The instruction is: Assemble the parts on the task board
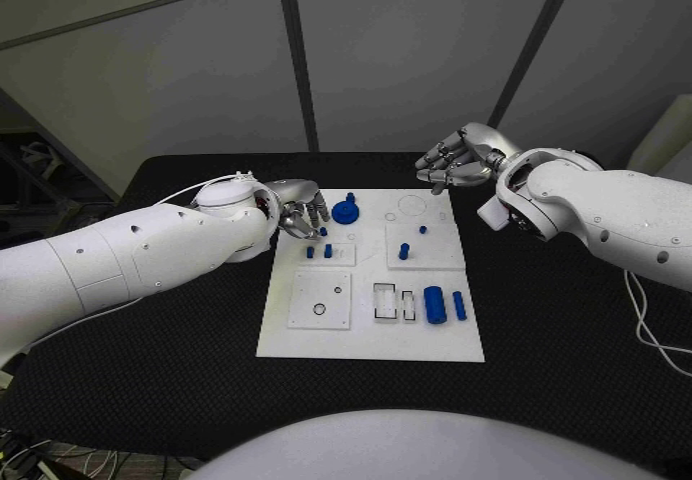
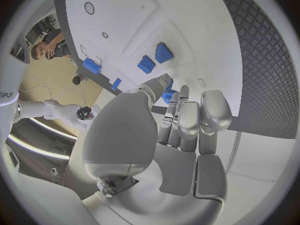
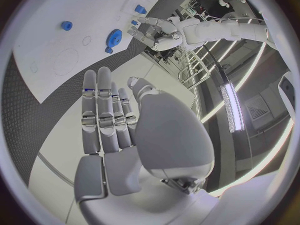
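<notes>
The task board (image 1: pixel 371 345) lies flat at the middle of the black table (image 1: pixel 173 380), and everything here is placed from it. Near its far edge lies a blue gear (image 1: pixel 346 211); small blue pegs (image 1: pixel 326 250) stand on its far-left raised tile, two more pegs (image 1: pixel 405 250) on the tile beside that, and two blue cylinders (image 1: pixel 444 304) lie along its near-right part next to open slots. The left hand (image 1: pixel 300 214) hovers at the board's far-left edge, just beside the gear, fingers loosely bent and close together, holding nothing. The right hand (image 1: pixel 459 158) hangs past the board's far-right corner, fingers curled but empty. The parts look like small, rigid, light plastic, probably smooth and apt to roll or tip, so a fingertip pinch across the gear's rim or a cylinder's sides seems wisest.
</notes>
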Tool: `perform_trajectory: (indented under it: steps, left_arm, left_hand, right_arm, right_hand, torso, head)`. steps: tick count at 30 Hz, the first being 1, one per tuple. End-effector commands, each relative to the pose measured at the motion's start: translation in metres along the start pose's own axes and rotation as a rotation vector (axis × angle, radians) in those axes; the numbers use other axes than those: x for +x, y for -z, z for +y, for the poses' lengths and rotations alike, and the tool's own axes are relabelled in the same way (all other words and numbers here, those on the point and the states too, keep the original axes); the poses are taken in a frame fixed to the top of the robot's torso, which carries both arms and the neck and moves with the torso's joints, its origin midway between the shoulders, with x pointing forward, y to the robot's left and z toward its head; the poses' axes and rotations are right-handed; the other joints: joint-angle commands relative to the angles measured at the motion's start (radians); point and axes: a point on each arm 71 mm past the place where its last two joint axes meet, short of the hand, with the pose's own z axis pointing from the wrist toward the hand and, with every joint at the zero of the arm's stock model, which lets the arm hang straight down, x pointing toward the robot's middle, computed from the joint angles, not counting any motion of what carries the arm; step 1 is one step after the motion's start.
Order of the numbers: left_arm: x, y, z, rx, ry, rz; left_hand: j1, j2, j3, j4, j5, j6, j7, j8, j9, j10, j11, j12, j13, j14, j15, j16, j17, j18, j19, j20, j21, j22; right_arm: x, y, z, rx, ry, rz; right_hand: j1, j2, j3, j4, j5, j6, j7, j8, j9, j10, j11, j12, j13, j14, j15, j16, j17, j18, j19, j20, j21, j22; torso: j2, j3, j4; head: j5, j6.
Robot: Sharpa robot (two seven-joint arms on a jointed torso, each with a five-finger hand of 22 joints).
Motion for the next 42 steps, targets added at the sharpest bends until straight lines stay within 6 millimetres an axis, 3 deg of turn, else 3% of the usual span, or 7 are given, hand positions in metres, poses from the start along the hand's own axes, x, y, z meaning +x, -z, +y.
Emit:
perform_trajectory:
  steps: [1,9,14,17,21,27,42]
  left_arm:
    - [-0.008,0.003,0.004,-0.006,0.024,-0.062]
    - [-0.023,0.019,0.029,-0.012,0.309,-0.151]
    - [-0.027,0.034,0.037,0.033,0.522,-0.181]
    - [-0.033,0.043,0.037,0.087,0.654,-0.25]
    - [-0.039,0.054,0.039,0.147,0.896,-0.361]
    - [-0.041,0.063,0.038,0.174,1.115,-0.426]
    - [-0.038,0.071,0.031,0.195,1.22,-0.442]
  left_hand:
    - [-0.001,0.012,-0.009,0.003,0.0,0.002,0.008,0.003,0.003,-0.009,0.002,-0.006,0.002,0.0,0.007,-0.005,-0.003,-0.109,-0.003,0.005,-0.007,0.139]
    - [-0.008,0.021,-0.038,0.016,-0.002,0.059,0.036,0.033,0.009,-0.016,0.002,0.001,0.005,-0.047,0.006,-0.086,-0.145,-0.086,-0.048,0.007,-0.143,0.101]
    - [-0.01,0.023,-0.096,0.025,-0.003,0.059,0.037,0.033,0.004,-0.055,0.009,0.003,0.003,-0.136,0.013,-0.223,-0.354,-0.055,-0.133,0.013,-0.359,0.036]
    - [0.0,0.041,-0.132,0.032,-0.001,0.07,0.053,0.038,0.005,-0.072,0.012,0.018,0.004,-0.187,0.016,-0.306,-0.473,-0.036,-0.187,0.017,-0.498,-0.014]
    - [0.015,0.06,-0.141,0.035,0.003,0.083,0.062,0.044,0.005,-0.073,0.015,0.036,0.006,-0.207,0.019,-0.325,-0.492,-0.025,-0.223,0.02,-0.591,-0.049]
    - [0.02,0.08,-0.139,0.044,0.009,0.102,0.065,0.054,0.006,-0.049,0.014,0.069,0.012,-0.221,0.02,-0.334,-0.505,-0.019,-0.243,0.021,-0.643,-0.071]
    - [0.025,0.084,-0.136,0.045,0.009,0.106,0.063,0.056,0.004,-0.048,0.012,0.08,0.012,-0.229,0.019,-0.337,-0.512,-0.017,-0.248,0.02,-0.658,-0.079]
  right_arm:
    - [0.004,0.001,0.0,-0.009,0.2,0.044]
    - [0.017,0.008,-0.002,-0.034,0.499,0.056]
    - [0.028,0.013,-0.005,-0.037,0.613,0.067]
    - [0.034,0.016,-0.008,-0.034,0.657,0.08]
    - [0.043,0.019,-0.011,-0.024,0.7,0.098]
    - [0.05,0.02,-0.012,-0.02,0.723,0.106]
    - [0.066,0.017,-0.013,-0.017,0.73,0.143]
  right_hand:
    - [0.013,0.006,0.009,-0.026,-0.016,0.021,-0.01,0.006,0.0,0.014,-0.011,0.007,-0.001,0.051,-0.017,0.115,0.064,0.009,0.032,-0.027,0.07,0.048]
    - [0.003,-0.002,0.054,-0.063,-0.036,0.047,-0.022,-0.006,-0.002,0.019,-0.021,0.002,-0.003,0.042,-0.029,0.361,0.2,0.005,-0.007,-0.041,0.248,0.193]
    - [-0.015,-0.015,0.071,-0.062,-0.058,0.047,-0.023,-0.011,-0.002,-0.014,-0.017,-0.004,-0.006,0.051,-0.026,0.54,0.338,-0.004,0.001,-0.037,0.358,0.303]
    - [-0.027,-0.024,0.077,-0.058,-0.086,0.038,-0.021,-0.015,-0.003,-0.033,-0.014,-0.002,-0.006,0.051,-0.022,0.629,0.407,-0.012,0.014,-0.033,0.431,0.382]
    - [-0.039,-0.032,0.077,-0.053,-0.141,0.018,-0.013,-0.018,-0.005,-0.06,-0.007,-0.002,-0.008,0.045,-0.016,0.677,0.442,-0.017,0.014,-0.026,0.474,0.428]
    - [-0.044,-0.036,0.075,-0.053,-0.159,-0.004,-0.001,-0.015,-0.004,-0.093,0.002,0.008,-0.008,0.048,-0.008,0.819,0.56,-0.032,0.044,-0.014,0.584,0.552]
    - [-0.018,-0.018,0.126,-0.07,-0.14,0.019,-0.004,-0.008,0.0,-0.086,-0.004,0.035,-0.009,0.061,-0.012,1.067,0.775,-0.067,0.123,-0.008,0.799,0.797]
  torso:
    - [-0.001,-0.0005,-0.0002]
    - [-0.002,0.0012,-0.0017]
    - [0.001,-0.0024,-0.0002]
    - [0.001,-0.0023,0.001]
    - [0.0,-0.0016,0.0018]
    - [0.002,-0.0021,-0.0021]
    - [0.003,0.0001,-0.0016]
  head:
    - [-0.002,0.005]
    - [-0.032,0.03]
    - [-0.053,0.042]
    - [-0.062,0.048]
    - [-0.076,0.056]
    - [-0.074,0.061]
    - [-0.075,0.063]
